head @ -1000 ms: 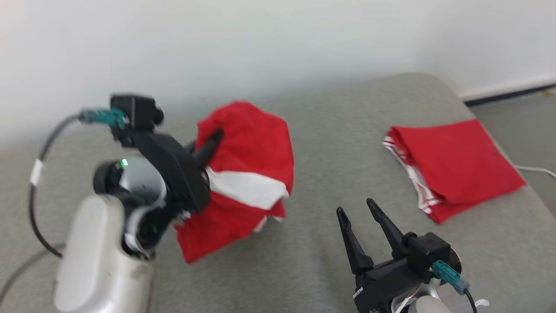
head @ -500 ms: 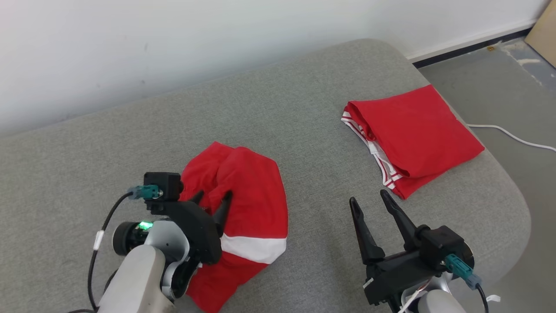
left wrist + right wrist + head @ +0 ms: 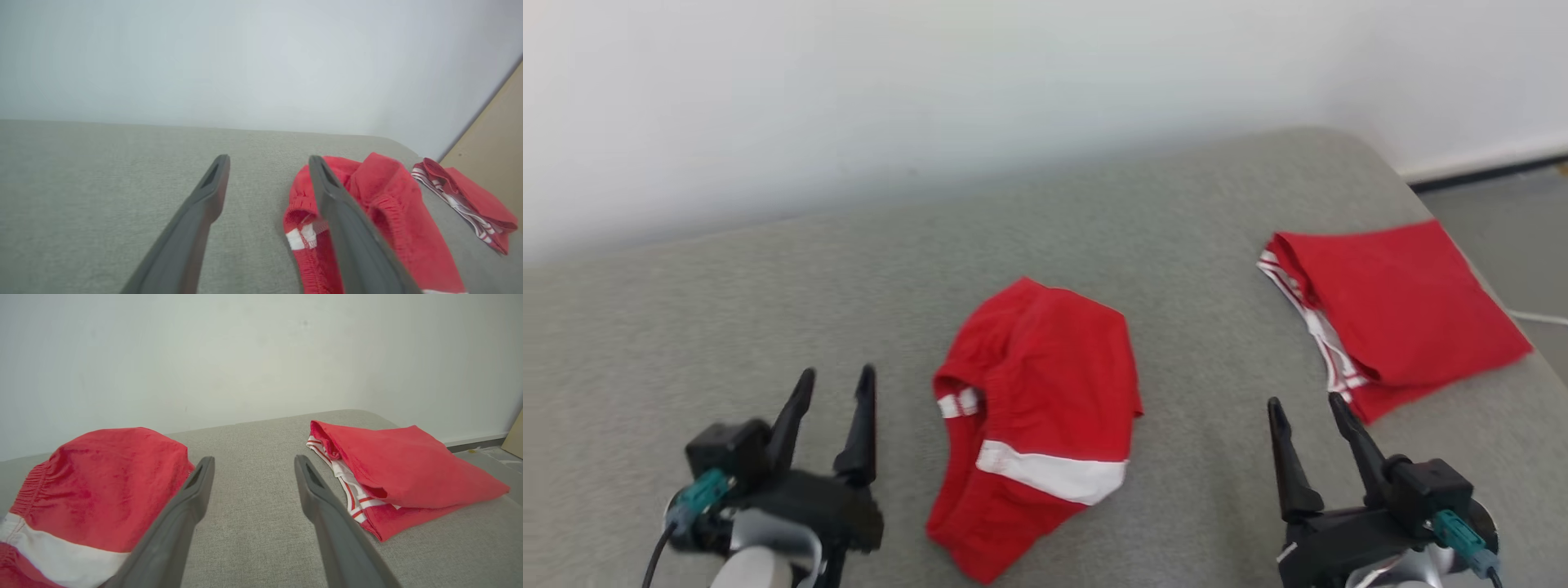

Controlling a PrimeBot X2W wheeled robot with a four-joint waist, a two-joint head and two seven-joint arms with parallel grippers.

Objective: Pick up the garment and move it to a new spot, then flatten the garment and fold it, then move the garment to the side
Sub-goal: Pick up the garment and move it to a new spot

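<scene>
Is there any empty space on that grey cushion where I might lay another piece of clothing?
Widest bare stretch: the grey cushion left of the crumpled red shorts, between the wall and the left gripper. A narrower strip runs between the shorts and the folded red garment, beyond the right gripper. The right end is crowded by that folded garment.

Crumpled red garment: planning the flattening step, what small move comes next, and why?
Probably bring the left gripper and right gripper, both open, to the crumpled garment to spread it: it lies bunched, unheld, on the grey cushion between them.
</scene>
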